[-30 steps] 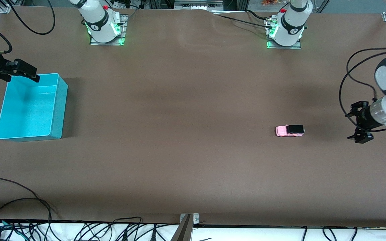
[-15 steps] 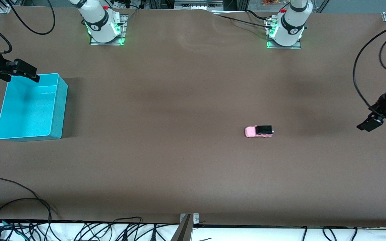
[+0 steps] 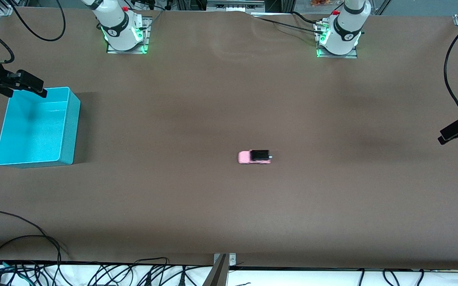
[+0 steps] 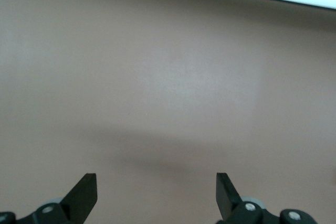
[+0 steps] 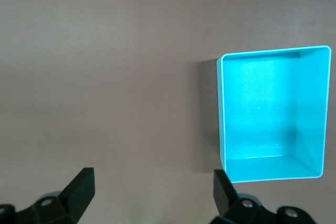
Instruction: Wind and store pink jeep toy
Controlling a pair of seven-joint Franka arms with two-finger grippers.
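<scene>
The pink jeep toy [image 3: 254, 157], with a black roof, stands on the brown table near the middle, free of both grippers. The turquoise bin [image 3: 36, 127] sits at the right arm's end of the table and holds nothing; it also shows in the right wrist view [image 5: 270, 114]. My right gripper [image 5: 152, 192] is open and empty, up by the bin's far corner [image 3: 28, 85]. My left gripper [image 4: 156, 195] is open and empty over bare table at the left arm's end [image 3: 457, 131]. The jeep shows in neither wrist view.
Both arm bases [image 3: 123, 29] [image 3: 340, 33] stand along the table's far edge. Cables [image 3: 34, 246] trail over the table's near edge, and a metal bracket [image 3: 223, 262] sits at its middle.
The jeep has rolled across the table from near the left arm's end toward the middle, heading toward the bin. The left gripper has risen and drawn back to the table's end. The right arm has not moved.
</scene>
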